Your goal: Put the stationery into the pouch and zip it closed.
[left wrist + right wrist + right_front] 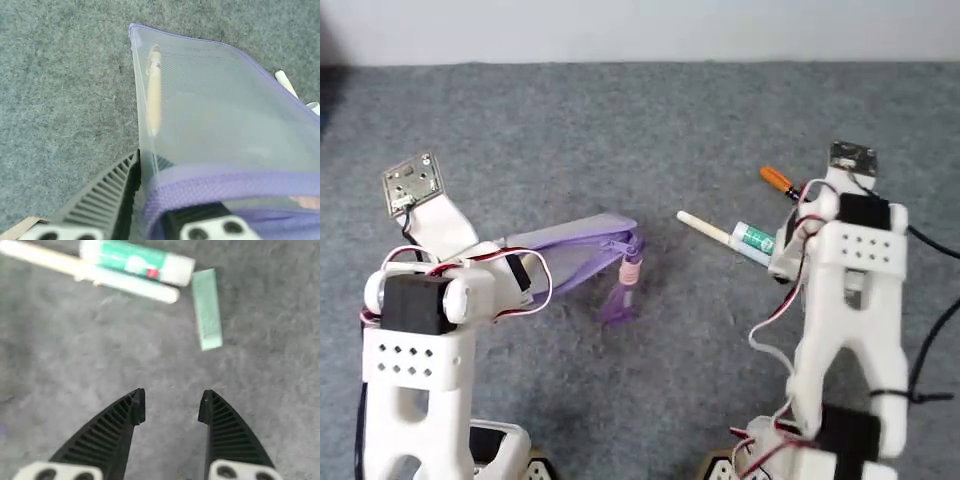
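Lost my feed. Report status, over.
Left gripper shut on pouch edge. Right gripper open, short of glue stick, eraser. One tan stick inside pouch. Nothing blocking.

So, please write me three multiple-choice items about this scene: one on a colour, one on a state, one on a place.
1. The zip band of the pouch is: A red, B purple, C yellow.
2. The right gripper is: A open and empty, B shut on the pouch, C shut on nothing.
3. The green block lies: A in the pouch, B on the carpet beside the glue stick, C in the right gripper.
Key: 1 B, the band shows purple; 2 A, its fingers stand apart over bare carpet; 3 B, it rests on carpet by the stick's end.
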Robot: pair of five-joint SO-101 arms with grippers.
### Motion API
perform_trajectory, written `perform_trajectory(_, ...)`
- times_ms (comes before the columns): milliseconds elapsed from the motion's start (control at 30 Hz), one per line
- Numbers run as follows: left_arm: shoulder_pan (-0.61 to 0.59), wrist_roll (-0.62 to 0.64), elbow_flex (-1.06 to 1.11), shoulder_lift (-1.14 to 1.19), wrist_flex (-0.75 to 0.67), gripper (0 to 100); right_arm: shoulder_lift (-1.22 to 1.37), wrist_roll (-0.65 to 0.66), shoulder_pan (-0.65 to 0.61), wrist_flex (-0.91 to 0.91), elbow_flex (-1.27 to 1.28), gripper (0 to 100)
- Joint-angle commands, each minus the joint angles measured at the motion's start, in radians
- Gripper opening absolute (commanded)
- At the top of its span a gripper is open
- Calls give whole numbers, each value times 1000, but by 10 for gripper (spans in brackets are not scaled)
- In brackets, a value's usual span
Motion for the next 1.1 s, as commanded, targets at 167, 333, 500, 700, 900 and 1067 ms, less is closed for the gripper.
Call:
perform_trajectory(167,-5,11,-15,25,-9,13,128,118,58,-223,-52,188)
perform_trajectory(333,-5,11,-13,25,-9,13,217,153,58,-346,-52,188)
perform_trajectory(500,-5,11,-12,25,-9,13,343,195,62,-447,-52,188)
perform_trajectory(700,-5,11,-10,26,-11,13,437,195,96,-470,-97,188)
perform_trajectory(900,2,11,-8,26,-40,13,562,195,107,-463,-161,187)
perform_trajectory(1067,2,11,-8,26,-44,13,579,195,107,-463,-183,43)
